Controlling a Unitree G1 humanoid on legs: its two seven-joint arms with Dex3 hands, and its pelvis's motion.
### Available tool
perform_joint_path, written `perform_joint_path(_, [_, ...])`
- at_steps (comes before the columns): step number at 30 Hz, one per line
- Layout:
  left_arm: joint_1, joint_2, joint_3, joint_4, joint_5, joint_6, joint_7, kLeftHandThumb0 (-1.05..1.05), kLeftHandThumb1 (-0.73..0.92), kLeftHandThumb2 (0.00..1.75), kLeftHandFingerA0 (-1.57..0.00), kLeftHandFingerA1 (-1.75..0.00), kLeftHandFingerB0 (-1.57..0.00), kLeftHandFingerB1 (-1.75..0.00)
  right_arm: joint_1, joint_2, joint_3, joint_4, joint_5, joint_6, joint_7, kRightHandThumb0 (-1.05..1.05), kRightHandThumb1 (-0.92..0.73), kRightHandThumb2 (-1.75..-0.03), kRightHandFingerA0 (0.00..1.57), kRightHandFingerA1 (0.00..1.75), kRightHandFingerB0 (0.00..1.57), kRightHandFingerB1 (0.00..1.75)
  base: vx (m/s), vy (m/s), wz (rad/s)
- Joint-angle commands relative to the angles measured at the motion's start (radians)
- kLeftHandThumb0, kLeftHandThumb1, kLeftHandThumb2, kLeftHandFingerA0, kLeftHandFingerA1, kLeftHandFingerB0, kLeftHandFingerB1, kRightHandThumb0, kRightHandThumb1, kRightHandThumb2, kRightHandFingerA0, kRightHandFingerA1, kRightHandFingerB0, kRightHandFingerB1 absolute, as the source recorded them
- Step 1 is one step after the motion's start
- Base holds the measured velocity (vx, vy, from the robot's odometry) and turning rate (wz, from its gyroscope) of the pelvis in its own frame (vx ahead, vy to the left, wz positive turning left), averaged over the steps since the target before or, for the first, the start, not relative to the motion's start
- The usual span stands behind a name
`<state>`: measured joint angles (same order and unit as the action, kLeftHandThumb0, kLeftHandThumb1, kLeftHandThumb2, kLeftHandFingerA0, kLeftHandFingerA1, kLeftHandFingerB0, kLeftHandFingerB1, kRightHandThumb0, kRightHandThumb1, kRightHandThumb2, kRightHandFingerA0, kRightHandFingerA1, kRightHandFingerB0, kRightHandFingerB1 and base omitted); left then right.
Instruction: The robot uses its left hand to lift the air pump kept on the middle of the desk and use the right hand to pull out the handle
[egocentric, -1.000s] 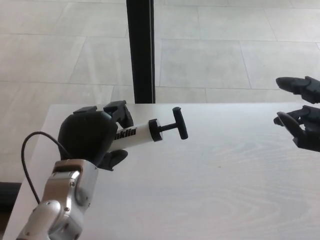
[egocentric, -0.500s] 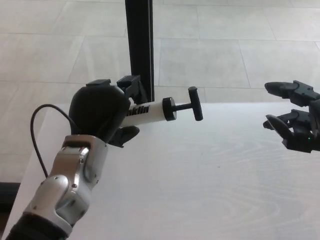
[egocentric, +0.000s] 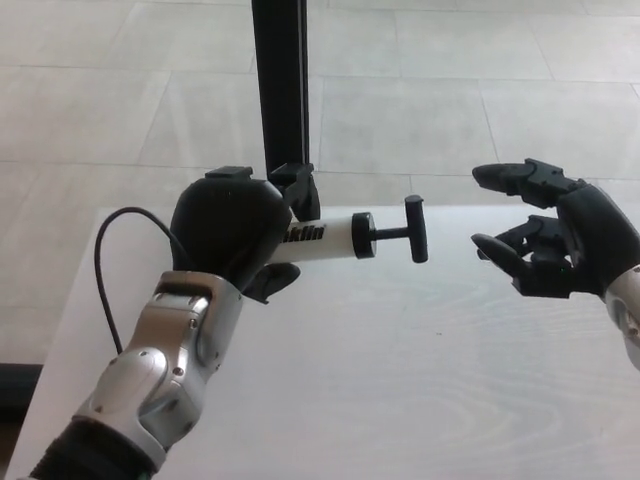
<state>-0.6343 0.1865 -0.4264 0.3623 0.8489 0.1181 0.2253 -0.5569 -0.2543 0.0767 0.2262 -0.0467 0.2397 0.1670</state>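
At the far left we see a thin black cable (egocentric: 103, 262) looping up from the silver forearm (egocentric: 165, 365) over the desk's left edge. Above that forearm our left hand (egocentric: 232, 232) is closed around the rear of the air pump (egocentric: 325, 240), gripping its white barrel so that the pump is lifted clear of the desk (egocentric: 400, 390) and lies nearly level, pointing to the right. The printed lettering on the barrel shows just past the fingers. A black collar ends the barrel, and from it a short rod leads to the T-shaped handle (egocentric: 416, 229), whose crossbar stands upright. Behind the left hand a black vertical post (egocentric: 283, 85) rises beyond the desk's far edge, close to the knuckles, with pale floor tiles (egocentric: 440, 90) on either side.

To the right of the handle there is an open gap, then our right hand (egocentric: 550, 235), held above the desk with fingers spread wide and holding nothing, fingertips aimed toward the handle but apart from it. Below both hands the pale wood-grain surface lies bare toward the near edge.
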Motion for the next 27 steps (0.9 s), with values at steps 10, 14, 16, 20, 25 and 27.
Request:
perform_joint_path(10, [-0.057, -0.062, -0.021, 0.055, 0.016, 0.048, 0.043, -0.18, 0.56, 0.93, -0.81, -1.75, -0.62, -1.55, -0.033, 0.051, 0.047, 0.018, -0.073, 0.082, -0.034, -0.40, -0.63, -0.58, 0.81, 0.84, 0.43, 0.44, 0.00, 0.000, 0.00])
perform_joint_path(14, [-0.068, -0.075, -0.023, 0.045, 0.031, 0.057, 0.041, -0.16, 0.55, 0.85, -0.81, -1.75, -0.61, -1.57, -0.027, 0.056, 0.050, 0.038, -0.071, 0.070, -0.023, -0.46, -0.44, -0.87, 0.78, 0.86, 0.34, 0.57, 0.00, 0.000, 0.00])
perform_joint_path(16, [-0.079, -0.092, -0.011, 0.045, 0.011, 0.037, 0.059, -0.18, 0.57, 0.82, -0.80, -1.75, -0.58, -1.59, -0.024, 0.061, 0.076, 0.051, -0.093, 0.068, -0.026, -0.46, -0.63, -0.58, 0.83, 0.86, 0.45, 0.44, 0.00, 0.000, 0.00])
perform_joint_path(20, [-0.099, -0.126, -0.006, 0.056, 0.005, 0.040, 0.068, -0.22, 0.54, 0.75, -0.85, -1.75, -0.68, -1.53, -0.016, 0.074, 0.082, 0.065, -0.090, 0.016, -0.030, -0.44, -0.61, -0.57, 0.87, 1.02, 0.47, 0.52, 0.00, 0.000, 0.00])
perform_joint_path(25, [-0.087, -0.138, -0.013, 0.044, 0.010, 0.034, 0.082, -0.18, 0.49, 0.86, -0.88, -1.75, -0.64, -1.62, -0.030, 0.088, 0.074, 0.090, -0.098, -0.005, -0.050, -0.42, -0.65, -0.58, 0.82, 0.95, 0.46, 0.51, 0.00, 0.000, 0.00])
perform_joint_path(27, [-0.072, -0.140, -0.019, 0.039, 0.012, 0.029, 0.088, -0.22, 0.52, 0.81, -0.90, -1.75, -0.70, -1.49, -0.037, 0.098, 0.060, 0.088, -0.091, 0.003, -0.055, -0.34, -0.68, -0.63, 0.89, 1.02, 0.49, 0.54, 0.00, 0.000, 0.00])
